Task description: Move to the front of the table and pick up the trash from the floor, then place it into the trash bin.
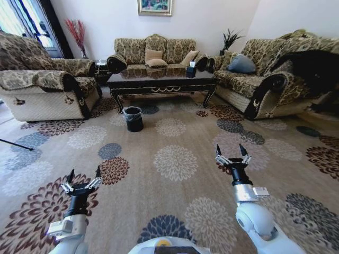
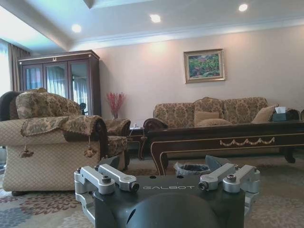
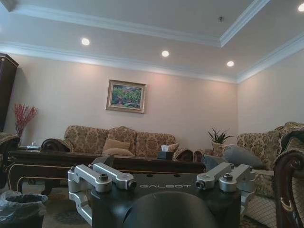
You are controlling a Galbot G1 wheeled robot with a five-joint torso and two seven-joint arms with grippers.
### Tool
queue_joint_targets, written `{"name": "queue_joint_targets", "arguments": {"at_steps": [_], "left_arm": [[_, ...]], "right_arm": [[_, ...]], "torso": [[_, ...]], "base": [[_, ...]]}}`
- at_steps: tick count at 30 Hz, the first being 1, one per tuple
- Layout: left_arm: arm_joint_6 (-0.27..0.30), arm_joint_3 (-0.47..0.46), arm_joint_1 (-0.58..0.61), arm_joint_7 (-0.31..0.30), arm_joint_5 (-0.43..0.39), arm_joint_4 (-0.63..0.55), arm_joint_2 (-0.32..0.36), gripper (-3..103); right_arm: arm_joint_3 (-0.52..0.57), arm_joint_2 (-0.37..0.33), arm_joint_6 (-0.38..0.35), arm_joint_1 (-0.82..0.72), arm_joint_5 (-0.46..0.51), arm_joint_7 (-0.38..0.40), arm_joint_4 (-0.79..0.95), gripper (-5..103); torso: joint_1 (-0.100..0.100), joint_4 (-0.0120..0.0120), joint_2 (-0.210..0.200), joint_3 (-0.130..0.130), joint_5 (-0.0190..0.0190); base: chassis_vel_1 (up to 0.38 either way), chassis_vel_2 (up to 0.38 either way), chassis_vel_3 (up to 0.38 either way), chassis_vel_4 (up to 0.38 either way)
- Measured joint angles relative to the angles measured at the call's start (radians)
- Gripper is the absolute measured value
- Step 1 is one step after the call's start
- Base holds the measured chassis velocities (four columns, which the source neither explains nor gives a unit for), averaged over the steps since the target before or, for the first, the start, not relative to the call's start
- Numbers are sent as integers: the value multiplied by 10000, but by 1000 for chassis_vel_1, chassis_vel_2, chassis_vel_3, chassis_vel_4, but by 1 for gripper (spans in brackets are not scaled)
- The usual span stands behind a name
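Small round black trash bin (image 1: 133, 118) with clear-grey bag liner: on the carpet just before the long glossy dark-wood table (image 1: 161, 80). Left end effector (image 1: 83, 178) and right end effector (image 1: 232, 153): both spread, empty, over carpet well short of the bin.

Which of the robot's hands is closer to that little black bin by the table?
Left. The left hand is low, slightly left of the trash bin; the right hand is farther off to its right.

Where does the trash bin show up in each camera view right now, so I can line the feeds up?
Head view: the trash bin stands on the carpet in front of the table, left of centre.
Left wrist view: trash bin sits low at centre, just above the left pincer's body, under the table.
Right wrist view: trash bin is in the bottom left corner.
Shared landmark: the framed painting above the sofa.
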Motion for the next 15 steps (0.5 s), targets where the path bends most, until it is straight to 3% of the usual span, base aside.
{"name": "queue_joint_targets", "arguments": {"at_steps": [4, 15], "left_arm": [[0, -1, 3, 0, 0, 1, -1, 100], [-1, 0, -1, 0, 0, 0, 0, 100]], "right_arm": [[0, 0, 1, -4, 0, 0, 0, 100], [0, 0, 1, 3, 0, 0, 0, 100]], "torso": [[-5, -3, 4, -4, 1], [2, 0, 2, 2, 2]], "base": [[158, -132, -144, 138], [-8, 6, 3, 3]]}}
